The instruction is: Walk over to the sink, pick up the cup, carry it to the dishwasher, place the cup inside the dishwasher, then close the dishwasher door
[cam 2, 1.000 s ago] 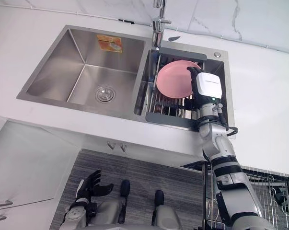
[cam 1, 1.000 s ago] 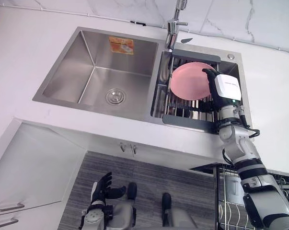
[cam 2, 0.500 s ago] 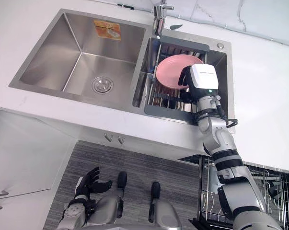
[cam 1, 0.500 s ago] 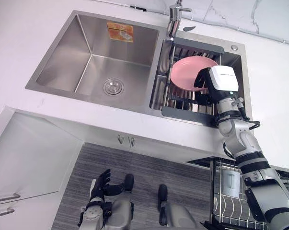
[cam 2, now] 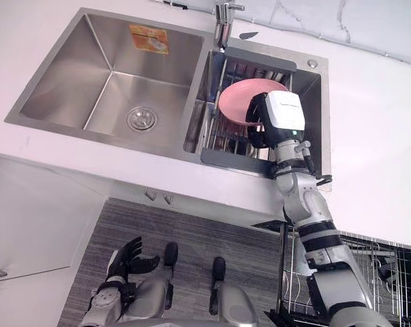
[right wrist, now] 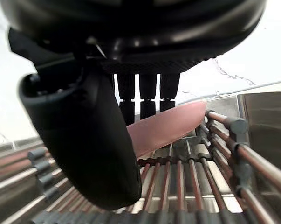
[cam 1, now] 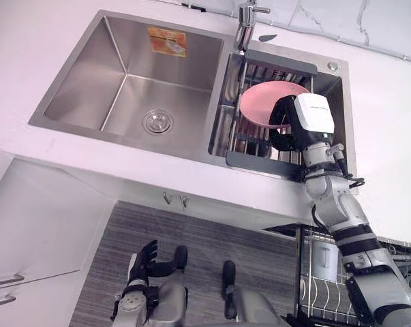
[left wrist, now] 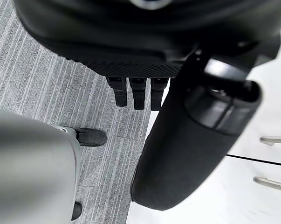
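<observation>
Down and inward is where the right hand (cam 1: 281, 128) has gone since a second ago, from the plate's (cam 1: 260, 109) 2 o'clock rim to its 4 o'clock side, deeper into the rack (cam 1: 260, 162). That rack sits in the sink's (cam 1: 123, 95) right basin, at 3 o'clock from the drain.

From where I stand I cannot tell whether the hand is closed on the plate's rim. In the right wrist view its fingers (right wrist: 147, 93) come down over the plate's edge, with the thumb (right wrist: 89, 140) on the near side. That could be a hand gripping or one set to close. Whether the fingertips touch the plate I cannot tell.

The plate leans on the rack's bars, as a dish left to drain would. Its face is turned up and toward 6 o'clock, and its long line runs 9 to 3.

I can make out no cup in either basin. If one stands in the rack, the hand and plate hide it, so I cannot tell which way it points. A pale shape (cam 1: 326, 255) stands in the dishwasher rack (cam 1: 328, 293) at 5 o'clock, too unclear to name.

The left hand (cam 1: 144, 262) hangs low at 7 o'clock with its fingers slack and apart — idle, I'd judge, and kept clear of the reach.
</observation>
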